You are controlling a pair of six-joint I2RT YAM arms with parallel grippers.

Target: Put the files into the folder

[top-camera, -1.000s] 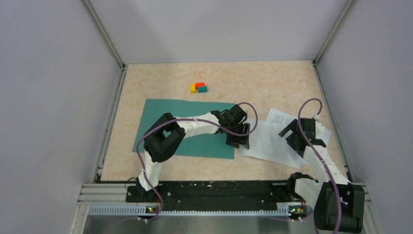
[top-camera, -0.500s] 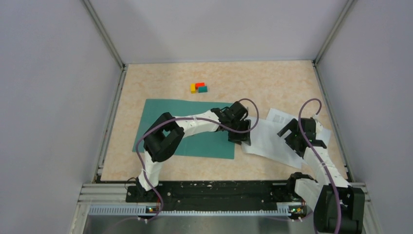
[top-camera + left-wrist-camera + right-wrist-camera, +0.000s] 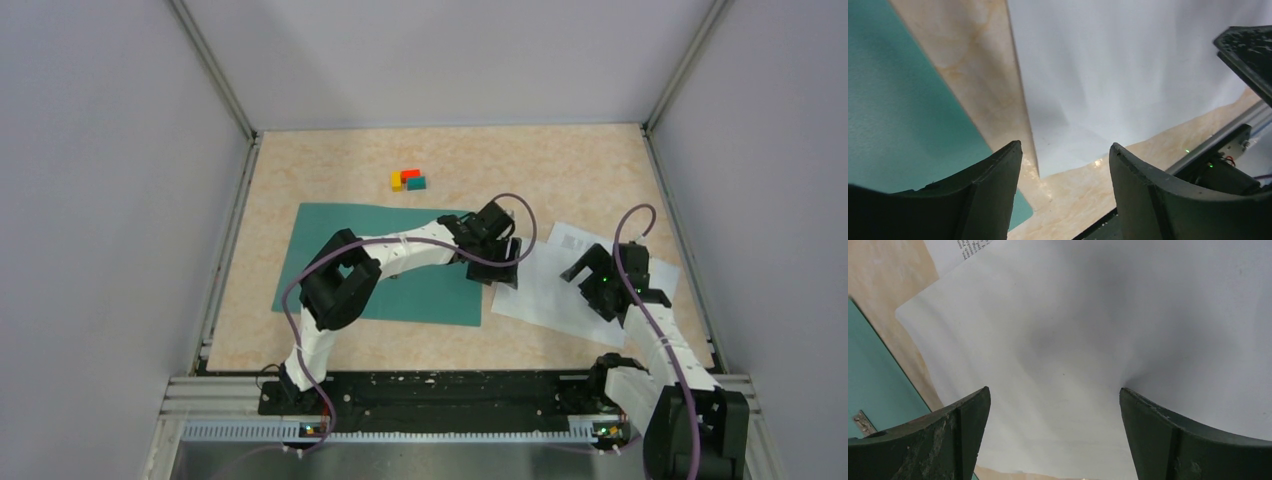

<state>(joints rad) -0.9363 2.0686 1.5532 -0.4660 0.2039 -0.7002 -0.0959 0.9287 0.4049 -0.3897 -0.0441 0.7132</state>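
The teal folder (image 3: 380, 270) lies flat on the table left of centre, also seen as folder (image 3: 898, 100) and folder (image 3: 870, 375), with its metal clip (image 3: 863, 422). The white files (image 3: 545, 295) lie right of it, a printed sheet (image 3: 572, 238) partly beneath. My left gripper (image 3: 503, 262) hovers open over the strip of table between the folder's right edge and the files (image 3: 1128, 75). The left gripper (image 3: 1065, 150) holds nothing. My right gripper (image 3: 590, 280) is open over the files (image 3: 1088, 340). That right gripper (image 3: 1054, 390) has one fingertip (image 3: 1133, 395) at a dimple in the paper.
Small yellow, red and teal blocks (image 3: 408, 180) sit at the back of the table. Grey walls close in the left, right and far sides. A metal rail (image 3: 420, 395) with both arm bases runs along the near edge.
My left gripper has moved away from the folder's near right corner, farther up along its right edge. The top sheet has turned slightly. The right gripper has shifted a little to the left.
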